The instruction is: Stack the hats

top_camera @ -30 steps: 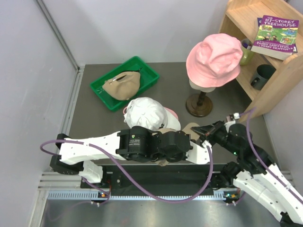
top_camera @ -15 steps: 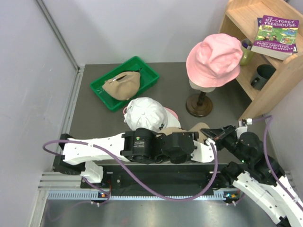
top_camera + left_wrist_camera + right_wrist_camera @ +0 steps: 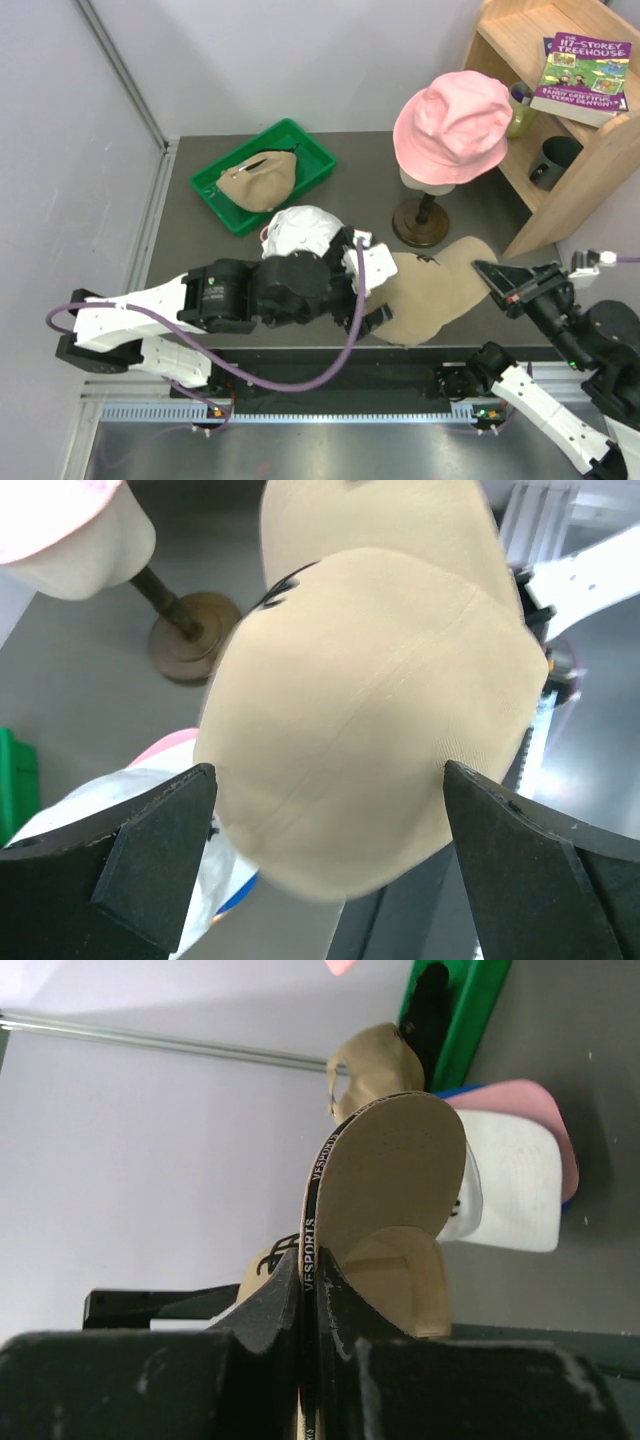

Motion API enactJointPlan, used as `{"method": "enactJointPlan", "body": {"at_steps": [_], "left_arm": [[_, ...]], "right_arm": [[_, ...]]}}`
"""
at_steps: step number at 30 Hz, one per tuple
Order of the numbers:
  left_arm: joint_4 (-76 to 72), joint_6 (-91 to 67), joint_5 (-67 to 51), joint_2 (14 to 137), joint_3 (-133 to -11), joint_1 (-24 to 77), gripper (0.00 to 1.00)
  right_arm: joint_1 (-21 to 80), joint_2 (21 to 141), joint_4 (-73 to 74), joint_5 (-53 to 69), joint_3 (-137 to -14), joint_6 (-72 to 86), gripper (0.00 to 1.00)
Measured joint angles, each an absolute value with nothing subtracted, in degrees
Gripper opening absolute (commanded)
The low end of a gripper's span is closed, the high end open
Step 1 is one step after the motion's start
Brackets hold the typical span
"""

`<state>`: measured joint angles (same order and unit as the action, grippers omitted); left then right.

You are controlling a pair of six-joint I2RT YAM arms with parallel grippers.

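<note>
Your right gripper (image 3: 310, 1272) is clamped on the tan cap (image 3: 432, 290) by its peak and your left gripper (image 3: 330, 825) is wide open, so drag it square over the white cap (image 3: 300, 228).

I'm pinching the tan cap (image 3: 395, 1175) by the edge of its peak with the right gripper (image 3: 311, 1285), both fingers (image 3: 268, 1305) pressing flat on the black-trimmed rim and the peak standing edge-on. Beyond it a white cap (image 3: 510, 1200) is sitting on a pink cap (image 3: 545, 1120) on the grey table (image 3: 590, 1050), with a blue sliver (image 3: 452, 1091) peeking out beside them. Farther back a tan pouch (image 3: 372, 1065) is showing in the green tray (image 3: 460, 1005).
</note>
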<state>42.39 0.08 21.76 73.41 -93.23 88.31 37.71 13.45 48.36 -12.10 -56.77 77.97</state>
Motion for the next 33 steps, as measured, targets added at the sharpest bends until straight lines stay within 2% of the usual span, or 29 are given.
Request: {"method": "enactJointPlan", "body": {"at_steps": [7, 13, 19, 22, 26, 33], "left_arm": [[41.06, -5.19, 4.84, 75.13, -96.33, 73.19, 0.99], [38.7, -9.69, -5.61, 76.47, -96.29, 58.87, 0.99], [35.66, -12.84, -14.48, 69.78, -90.7, 39.0, 0.99], [36.21, -13.41, -18.83, 65.65, -89.95, 32.67, 0.99], [39.55, -14.5, -13.87, 64.03, -91.39, 27.99, 0.99], [46.09, -21.04, 12.49, 64.1, -93.8, 23.66, 0.99]], "right_arm": [[37.71, 14.0, 50.19, -17.45, -64.97, 68.53, 0.0], [37.71, 17.04, 47.44, -21.5, -65.76, 62.81, 0.0], [37.76, 21.98, 44.6, -22.04, -67.68, 56.99, 0.0], [37.76, 23.57, 41.67, -21.93, -68.69, 55.29, 0.0], [37.76, 26.22, 36.51, -19.88, -68.82, 54.61, 0.0], [37.76, 34.74, 18.39, -10.68, -67.0, 58.17, 0.0]]}}
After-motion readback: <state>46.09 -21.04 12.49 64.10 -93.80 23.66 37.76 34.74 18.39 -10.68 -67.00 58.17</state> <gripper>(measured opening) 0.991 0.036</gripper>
